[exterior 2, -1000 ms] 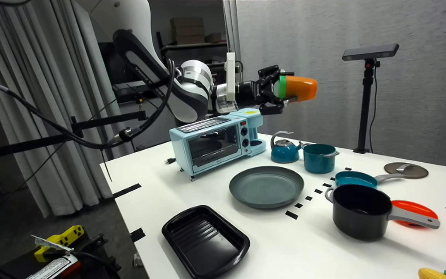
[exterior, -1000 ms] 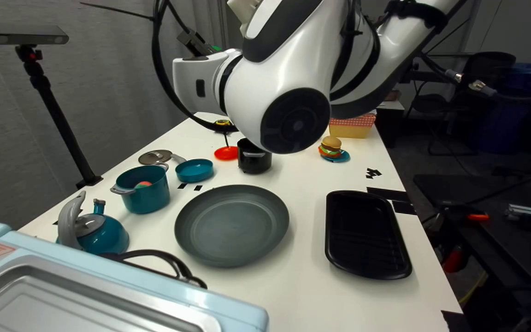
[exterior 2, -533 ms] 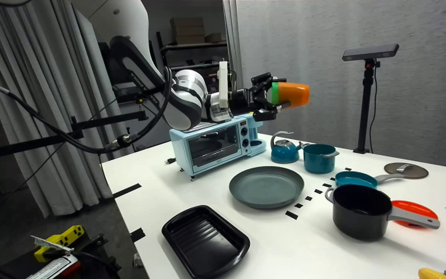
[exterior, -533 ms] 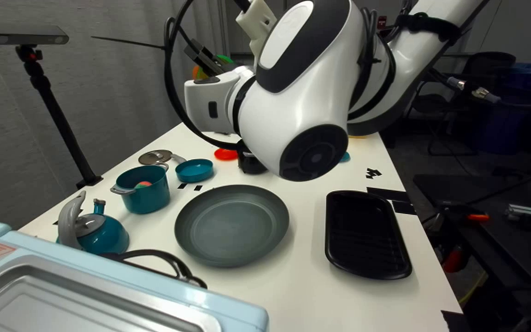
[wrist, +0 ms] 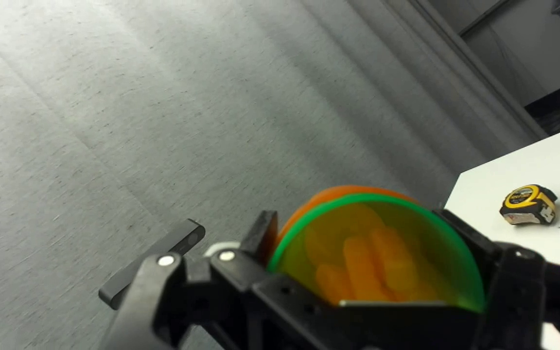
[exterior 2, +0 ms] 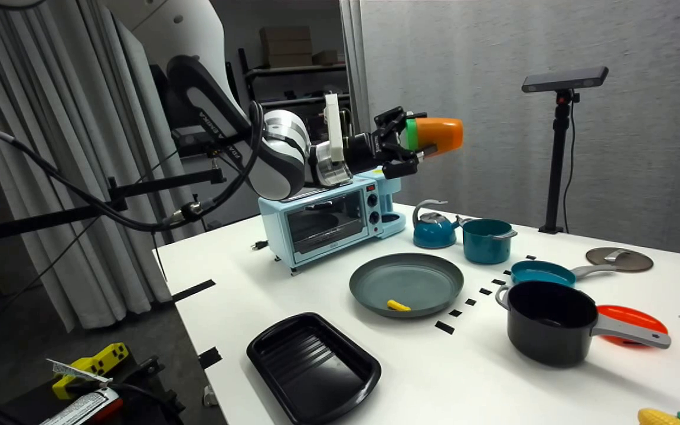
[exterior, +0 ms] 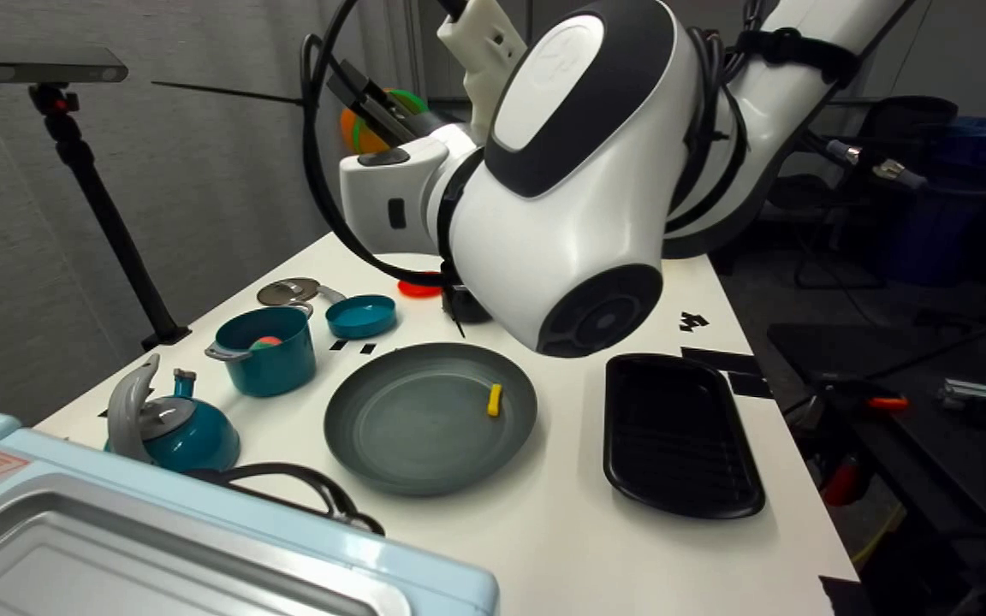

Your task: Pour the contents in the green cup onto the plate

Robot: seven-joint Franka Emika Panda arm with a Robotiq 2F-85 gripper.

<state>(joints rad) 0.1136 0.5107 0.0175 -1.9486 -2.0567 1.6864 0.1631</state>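
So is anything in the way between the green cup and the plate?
Maybe the gripper itself: the green cup opens toward it, and in the wrist view the gripper's dark parts cover the opening's lower edge. Nothing else visible stands between cup and plate.

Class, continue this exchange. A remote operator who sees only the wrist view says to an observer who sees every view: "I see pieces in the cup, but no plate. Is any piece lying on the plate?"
Observer: Yes, one yellow piece shows on the plate, in both exterior views.
Operator: Whereabouts?
Observer: Off-centre, towards the side nearer the black tray.
Operator: And the tilt of what I hold?
Observer: In an exterior view, the green cup is tipped on its side, its orange end pointing away from the gripper.
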